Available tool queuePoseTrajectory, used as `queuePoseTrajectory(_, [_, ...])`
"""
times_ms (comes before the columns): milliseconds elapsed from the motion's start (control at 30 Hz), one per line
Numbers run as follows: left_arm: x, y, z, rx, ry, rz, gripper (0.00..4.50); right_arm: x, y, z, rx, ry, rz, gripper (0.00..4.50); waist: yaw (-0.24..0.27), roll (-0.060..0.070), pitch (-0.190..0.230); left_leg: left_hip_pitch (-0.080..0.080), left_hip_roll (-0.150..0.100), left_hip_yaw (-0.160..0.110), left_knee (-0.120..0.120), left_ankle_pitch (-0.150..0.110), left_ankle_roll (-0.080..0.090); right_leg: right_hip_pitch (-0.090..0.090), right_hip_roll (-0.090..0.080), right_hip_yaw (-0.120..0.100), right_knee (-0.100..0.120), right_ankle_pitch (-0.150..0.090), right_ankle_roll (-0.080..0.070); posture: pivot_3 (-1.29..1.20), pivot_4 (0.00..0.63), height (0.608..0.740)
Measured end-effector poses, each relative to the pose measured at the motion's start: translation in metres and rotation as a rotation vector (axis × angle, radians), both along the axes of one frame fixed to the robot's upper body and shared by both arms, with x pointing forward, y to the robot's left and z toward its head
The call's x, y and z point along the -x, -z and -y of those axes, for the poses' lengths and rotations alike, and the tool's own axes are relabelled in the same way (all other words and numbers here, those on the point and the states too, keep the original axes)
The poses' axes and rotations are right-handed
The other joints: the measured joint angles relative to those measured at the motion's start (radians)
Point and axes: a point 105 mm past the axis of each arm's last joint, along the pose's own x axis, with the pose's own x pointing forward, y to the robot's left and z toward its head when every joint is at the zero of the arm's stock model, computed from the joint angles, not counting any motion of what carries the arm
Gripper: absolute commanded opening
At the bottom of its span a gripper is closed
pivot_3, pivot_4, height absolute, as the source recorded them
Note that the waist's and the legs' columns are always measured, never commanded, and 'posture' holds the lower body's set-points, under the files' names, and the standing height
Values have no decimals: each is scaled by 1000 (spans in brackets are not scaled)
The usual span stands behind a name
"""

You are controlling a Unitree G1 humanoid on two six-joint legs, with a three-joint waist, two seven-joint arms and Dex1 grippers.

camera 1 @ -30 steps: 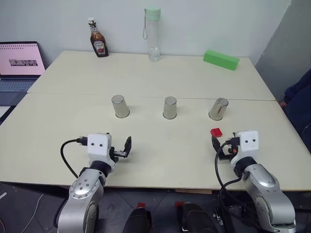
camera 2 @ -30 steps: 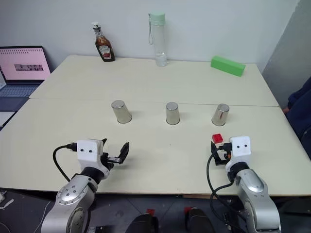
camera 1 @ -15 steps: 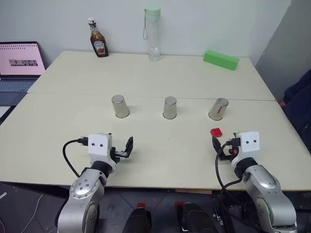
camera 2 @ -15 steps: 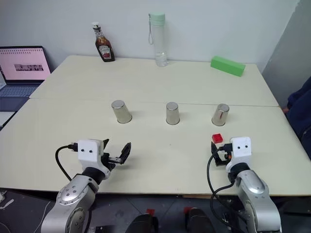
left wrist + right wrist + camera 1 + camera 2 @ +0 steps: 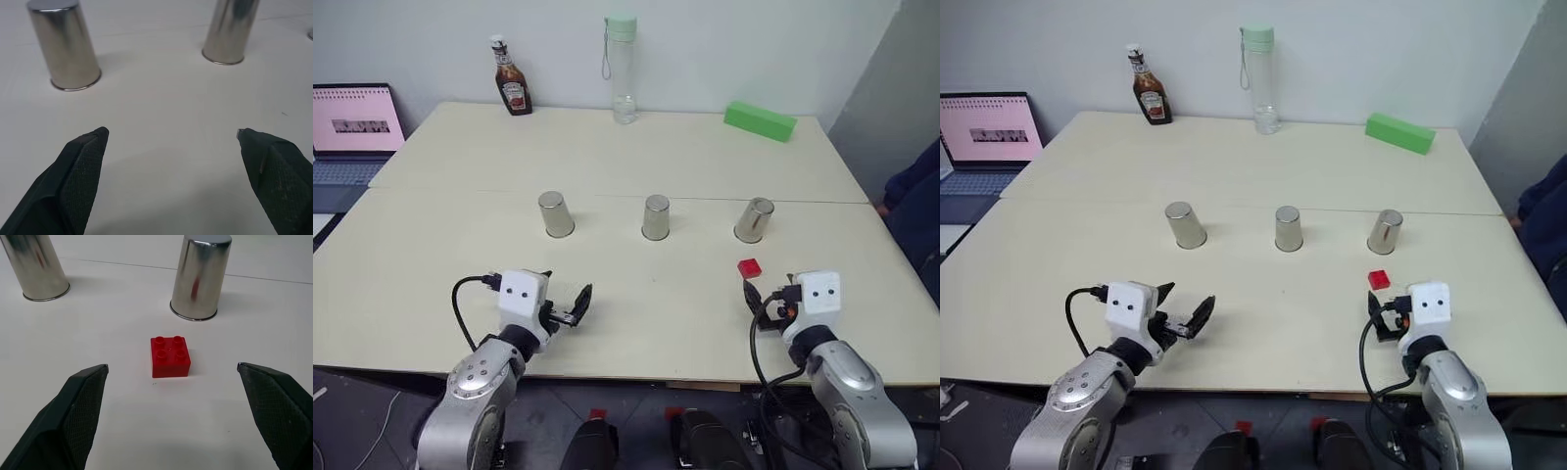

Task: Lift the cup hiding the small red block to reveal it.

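Ketchup bottle [image 5: 512,90]: label unreadable; laptop [image 5: 352,122] txt blurred.

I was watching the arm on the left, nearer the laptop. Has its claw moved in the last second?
Yes, a little. The left gripper has swung toward the middle of the table, ending more nearly below the left cup than before. It is open and empty.
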Motion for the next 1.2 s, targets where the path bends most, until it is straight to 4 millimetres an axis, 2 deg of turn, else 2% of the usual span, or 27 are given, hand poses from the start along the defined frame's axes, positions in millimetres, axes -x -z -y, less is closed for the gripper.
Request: queuePoseTrajectory(1200, [6,4,5,24,45,-14,4500,-1,-1,-1,-7,7,5,4491,0,0,0,0,0,0,0,0,0,0,0,0,0,0,0,0,150,740])
